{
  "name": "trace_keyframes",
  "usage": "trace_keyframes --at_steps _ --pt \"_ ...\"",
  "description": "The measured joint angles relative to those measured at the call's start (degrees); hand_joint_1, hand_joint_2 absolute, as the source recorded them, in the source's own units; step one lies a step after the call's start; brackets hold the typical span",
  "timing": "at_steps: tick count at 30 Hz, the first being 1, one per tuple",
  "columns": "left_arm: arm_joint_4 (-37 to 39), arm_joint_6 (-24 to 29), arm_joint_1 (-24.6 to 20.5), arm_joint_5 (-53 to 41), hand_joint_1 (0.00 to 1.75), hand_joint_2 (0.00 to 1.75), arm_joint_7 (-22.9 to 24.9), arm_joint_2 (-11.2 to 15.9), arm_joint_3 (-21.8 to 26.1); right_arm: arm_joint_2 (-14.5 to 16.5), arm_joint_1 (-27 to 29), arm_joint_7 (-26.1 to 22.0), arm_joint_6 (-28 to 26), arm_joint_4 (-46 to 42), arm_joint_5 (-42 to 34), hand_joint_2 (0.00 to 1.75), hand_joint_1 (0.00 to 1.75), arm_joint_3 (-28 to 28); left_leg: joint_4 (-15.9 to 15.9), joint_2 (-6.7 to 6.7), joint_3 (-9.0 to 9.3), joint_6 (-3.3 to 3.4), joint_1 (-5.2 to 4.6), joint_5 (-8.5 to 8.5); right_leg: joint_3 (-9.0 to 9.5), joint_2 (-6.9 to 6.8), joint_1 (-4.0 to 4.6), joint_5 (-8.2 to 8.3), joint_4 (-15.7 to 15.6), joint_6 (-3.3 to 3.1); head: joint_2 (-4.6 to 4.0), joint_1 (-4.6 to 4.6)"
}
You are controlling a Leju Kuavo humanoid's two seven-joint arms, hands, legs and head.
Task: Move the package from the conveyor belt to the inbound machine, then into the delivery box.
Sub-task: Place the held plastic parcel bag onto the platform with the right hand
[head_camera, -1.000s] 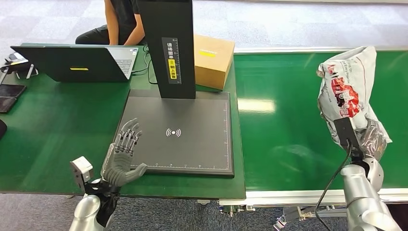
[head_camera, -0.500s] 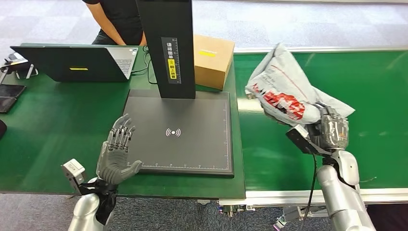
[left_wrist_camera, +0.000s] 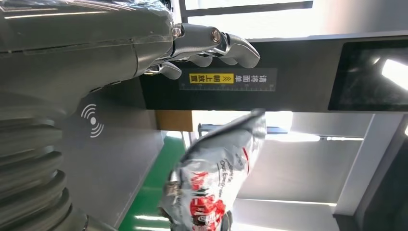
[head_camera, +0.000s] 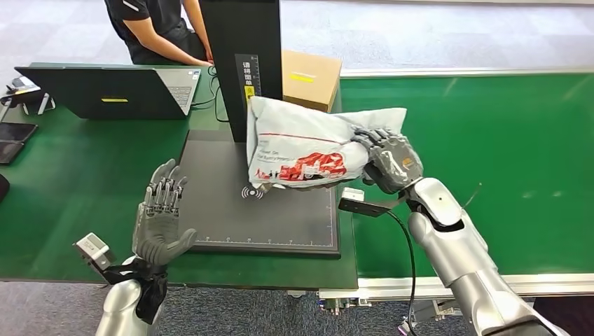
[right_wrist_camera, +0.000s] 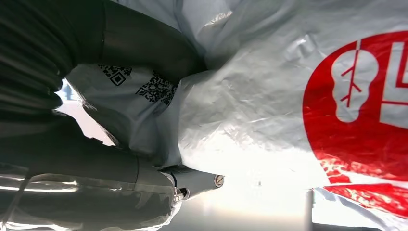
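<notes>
The package (head_camera: 308, 145) is a white plastic mail bag with red print, also seen in the left wrist view (left_wrist_camera: 216, 173) and close up in the right wrist view (right_wrist_camera: 288, 96). My right hand (head_camera: 389, 159) grips its right end and holds it in the air over the black scanner plate (head_camera: 231, 210) of the inbound machine, in front of the machine's black column (head_camera: 246, 63). My left hand (head_camera: 160, 217) hovers with fingers spread at the plate's front left corner, holding nothing.
A brown cardboard box (head_camera: 311, 85) stands behind the plate. The green conveyor belt (head_camera: 490, 140) runs to the right. A laptop (head_camera: 112, 91) and a seated person (head_camera: 161, 31) are at the back left; dark devices (head_camera: 14, 140) lie at the left edge.
My right hand has swung the package leftward from above the conveyor belt to above the scanner plate, turning it from upright to lying sideways. The left hand drifted slightly left and back.
</notes>
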Motion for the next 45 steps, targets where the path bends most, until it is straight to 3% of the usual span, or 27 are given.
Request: trace_keyframes --at_steps 10,18,19,22,23,29,35,40,45 --pt "-0.06 -0.24 -1.0 0.62 0.0 1.75 -0.08 0.0 -0.13 6.29 -13.13 -1.29 8.76 11.88 -4.19 1.75 1.75 17.58 0.0 0.0 -0.01 -0.04 0.01 0.04 -0.07 0.0 0.0 0.0 0.07 -0.01 0.0 -0.02" --pt "-0.06 -0.22 -0.81 0.6 0.0 1.75 0.04 0.0 -0.25 12.82 -17.73 1.15 16.14 23.64 -6.69 1.75 1.75 25.7 0.0 0.0 -0.03 -0.05 0.01 0.04 -0.09 0.0 0.0 -0.01 0.07 -0.02 0.0 -0.02" --pt "-0.06 -0.22 -0.7 0.59 0.0 1.75 0.08 0.0 -0.28 13.4 -17.86 1.33 16.61 24.79 -7.11 1.75 1.46 26.26 0.0 0.0 -0.03 -0.05 0.01 0.04 -0.1 0.0 0.0 -0.01 0.07 -0.02 0.0 -0.02" --pt "-0.06 -0.24 -0.47 0.53 0.0 1.75 0.18 0.02 -0.42 14.72 -17.95 1.95 16.66 27.48 -7.94 1.75 0.15 27.63 0.01 0.0 -0.04 -0.05 0.01 0.04 -0.1 0.0 0.0 -0.01 0.07 -0.02 0.0 -0.02" --pt "-0.06 -0.26 -0.43 0.5 0.0 1.75 0.22 0.02 -0.47 15.0 -17.95 2.18 16.26 28.1 -8.08 1.75 0.0 27.93 0.01 0.0 -0.05 -0.05 0.01 0.04 -0.11 0.0 0.0 -0.01 0.07 -0.02 0.0 -0.02" --pt "-0.06 -0.28 -0.38 0.42 0.0 1.75 0.74 0.02 -1.17 15.59 -17.61 3.0 6.15 29.53 -8.63 1.75 0.0 28.82 0.03 0.0 -0.04 -0.05 0.01 0.04 -0.12 0.0 0.0 0.0 0.07 -0.02 0.0 -0.01" --pt "0.05 -0.28 -0.93 0.49 0.0 1.75 1.12 0.02 -1.57 15.56 -15.95 -0.27 -5.36 28.87 -13.39 1.75 0.0 27.33 0.03 0.0 -0.04 -0.05 0.01 0.04 -0.15 0.01 0.0 0.0 0.07 -0.02 0.0 -0.01" --pt "0.56 -0.08 -1.75 0.96 0.0 1.75 1.12 0.05 -1.82 15.25 -14.16 -4.04 -7.89 26.72 -19.88 1.75 0.0 24.05 0.03 0.0 -0.05 -0.05 0.01 0.04 -0.16 0.01 0.0 0.0 0.07 -0.02 0.0 -0.01" --pt "0.77 0.37 -1.65 1.7 0.0 1.75 1.05 0.1 -1.94 14.54 -10.64 -8.04 -5.7 22.35 -31.17 1.75 0.0 18.44 0.03 0.0 -0.07 -0.05 0.01 0.04 -0.16 0.0 0.0 -0.01 0.06 -0.02 0.0 -0.01"
